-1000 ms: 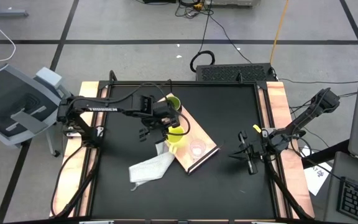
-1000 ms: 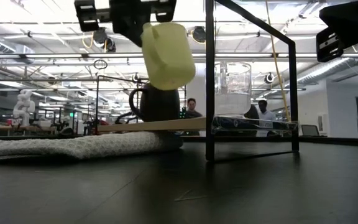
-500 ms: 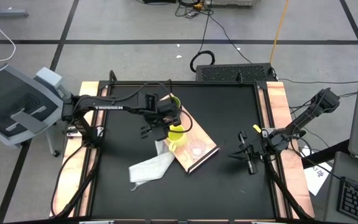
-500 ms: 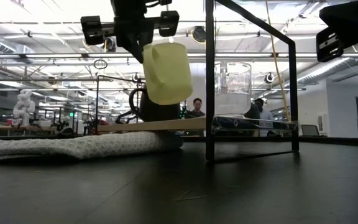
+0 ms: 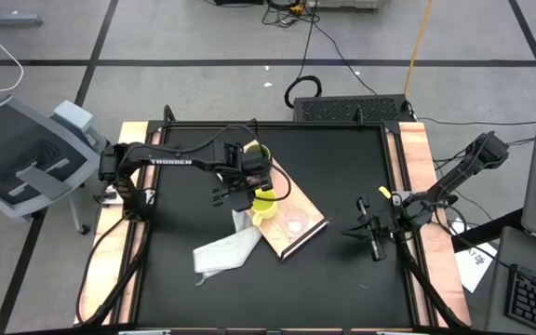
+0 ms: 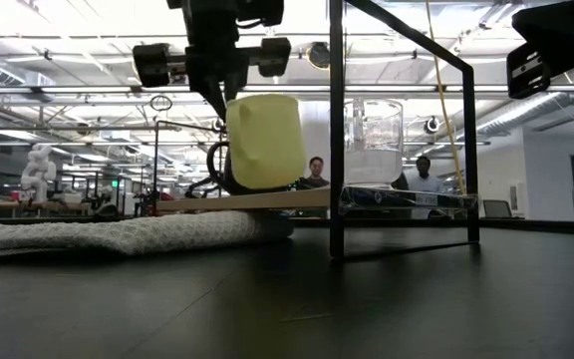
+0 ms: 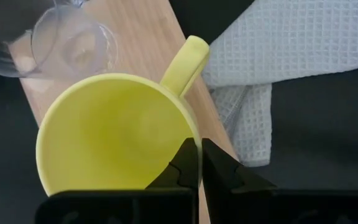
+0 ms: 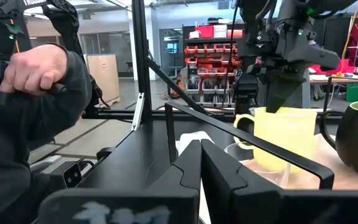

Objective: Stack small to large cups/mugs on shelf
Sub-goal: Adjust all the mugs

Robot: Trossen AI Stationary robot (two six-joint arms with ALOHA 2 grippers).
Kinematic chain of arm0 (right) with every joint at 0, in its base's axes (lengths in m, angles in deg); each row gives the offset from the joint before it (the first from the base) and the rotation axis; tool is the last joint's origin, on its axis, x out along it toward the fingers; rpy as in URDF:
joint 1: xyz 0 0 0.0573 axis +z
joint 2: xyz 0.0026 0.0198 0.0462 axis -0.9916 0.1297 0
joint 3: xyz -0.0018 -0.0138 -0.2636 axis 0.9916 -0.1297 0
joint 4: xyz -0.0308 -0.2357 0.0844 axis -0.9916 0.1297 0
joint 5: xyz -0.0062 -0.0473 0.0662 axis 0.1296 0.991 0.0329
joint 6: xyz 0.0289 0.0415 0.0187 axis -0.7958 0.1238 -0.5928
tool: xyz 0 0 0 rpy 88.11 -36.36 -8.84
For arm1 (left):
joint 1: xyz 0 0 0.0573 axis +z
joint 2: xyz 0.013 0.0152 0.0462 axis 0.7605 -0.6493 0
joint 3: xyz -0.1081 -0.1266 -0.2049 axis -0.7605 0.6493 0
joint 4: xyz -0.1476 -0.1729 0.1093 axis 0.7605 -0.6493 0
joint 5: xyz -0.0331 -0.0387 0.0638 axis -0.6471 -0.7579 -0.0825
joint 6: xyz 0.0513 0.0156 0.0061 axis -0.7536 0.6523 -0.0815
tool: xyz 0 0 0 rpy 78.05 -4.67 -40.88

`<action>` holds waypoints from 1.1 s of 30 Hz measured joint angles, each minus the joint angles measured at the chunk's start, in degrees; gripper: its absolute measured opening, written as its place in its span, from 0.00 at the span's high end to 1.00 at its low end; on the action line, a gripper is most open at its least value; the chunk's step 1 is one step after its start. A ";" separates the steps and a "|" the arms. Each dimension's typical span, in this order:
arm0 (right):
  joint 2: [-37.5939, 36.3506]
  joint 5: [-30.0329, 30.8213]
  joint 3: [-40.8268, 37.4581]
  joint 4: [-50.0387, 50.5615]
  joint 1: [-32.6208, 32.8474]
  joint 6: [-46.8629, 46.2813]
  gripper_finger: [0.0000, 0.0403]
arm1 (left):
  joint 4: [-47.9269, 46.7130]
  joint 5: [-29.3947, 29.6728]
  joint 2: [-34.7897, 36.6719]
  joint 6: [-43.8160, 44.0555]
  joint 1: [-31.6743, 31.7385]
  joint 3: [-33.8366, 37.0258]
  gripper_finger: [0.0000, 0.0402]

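Observation:
The yellow mug (image 5: 264,201) hangs upright just over the light-wood shelf (image 5: 312,208), with my left gripper (image 5: 252,187) shut on it. The low view shows the yellow mug (image 6: 265,142) with its base close to the shelf (image 6: 267,200); whether they touch I cannot tell. The dark green mug (image 5: 260,153) stands on the shelf's far end. The clear cup (image 5: 295,221) stands on its near end. My right gripper (image 5: 355,230) waits shut near the table's right edge, clear of everything. My left gripper has the yellow mug by its rim (image 7: 189,133), a little way round from the handle (image 7: 185,61). One finger is inside the mug and one outside. The fingers (image 6: 222,95) come from above, pointing steeply down. The mug hangs upright below them, mouth up.
A white waffle cloth (image 5: 224,251) lies on the black table under the shelf's near-left side. A black frame post (image 6: 337,130) stands on the table near the low camera. A person's hand (image 8: 36,68) shows beyond the table in the right wrist view.
My left gripper has come down toward the shelf and a little toward the table's right edge, still shut on the yellow mug. The mug has sunk from well above the shelf to just over it. It was tilted and is now upright.

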 joint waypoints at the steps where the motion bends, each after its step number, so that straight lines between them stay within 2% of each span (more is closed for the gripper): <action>1: 0.00 0.00 0.01 0.00 0.00 0.00 1.00 | 0.15 0.00 0.00 -0.21 0.00 0.00 0.99; 33: 0.00 0.01 0.00 -0.02 -0.02 0.17 1.00 | 1.14 0.93 0.15 -5.03 0.33 3.21 0.99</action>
